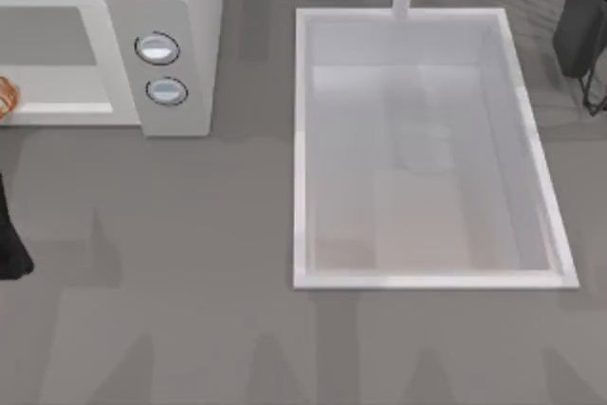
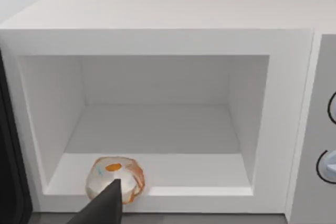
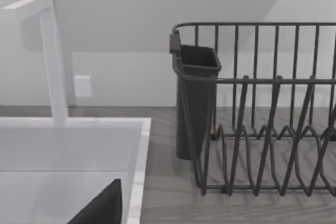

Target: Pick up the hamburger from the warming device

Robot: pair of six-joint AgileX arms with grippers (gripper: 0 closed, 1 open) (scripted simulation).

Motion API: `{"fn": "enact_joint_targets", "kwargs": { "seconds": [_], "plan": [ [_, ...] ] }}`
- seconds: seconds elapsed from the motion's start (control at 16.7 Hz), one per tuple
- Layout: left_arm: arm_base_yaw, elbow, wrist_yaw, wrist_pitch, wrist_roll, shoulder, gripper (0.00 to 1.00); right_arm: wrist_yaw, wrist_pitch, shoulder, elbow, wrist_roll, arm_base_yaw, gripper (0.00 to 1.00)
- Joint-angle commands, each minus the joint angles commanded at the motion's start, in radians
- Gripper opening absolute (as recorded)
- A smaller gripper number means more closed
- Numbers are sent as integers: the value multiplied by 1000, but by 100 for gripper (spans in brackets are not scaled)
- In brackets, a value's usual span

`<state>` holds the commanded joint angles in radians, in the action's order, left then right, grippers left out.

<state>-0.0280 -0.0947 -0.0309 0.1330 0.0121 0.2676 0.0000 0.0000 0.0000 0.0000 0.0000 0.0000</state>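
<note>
Left gripper just before hamburger at microwave cavity lip; jaw state cannot be told. Risk: off-centre approach nudges hamburger deeper or clips frame.

We see the warming device at the table's left, the hamburger at its cavity's front edge, the sink to its right, the dish rack beyond.
</note>
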Motion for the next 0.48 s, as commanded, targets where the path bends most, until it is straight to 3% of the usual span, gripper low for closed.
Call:
{"fn": "enact_joint_targets", "kwargs": {
  "seconds": [0.48],
  "plan": [
    [-74,-252,-82,354,32,713,100,0,0,0,0,0,0,100]
  ]
}}
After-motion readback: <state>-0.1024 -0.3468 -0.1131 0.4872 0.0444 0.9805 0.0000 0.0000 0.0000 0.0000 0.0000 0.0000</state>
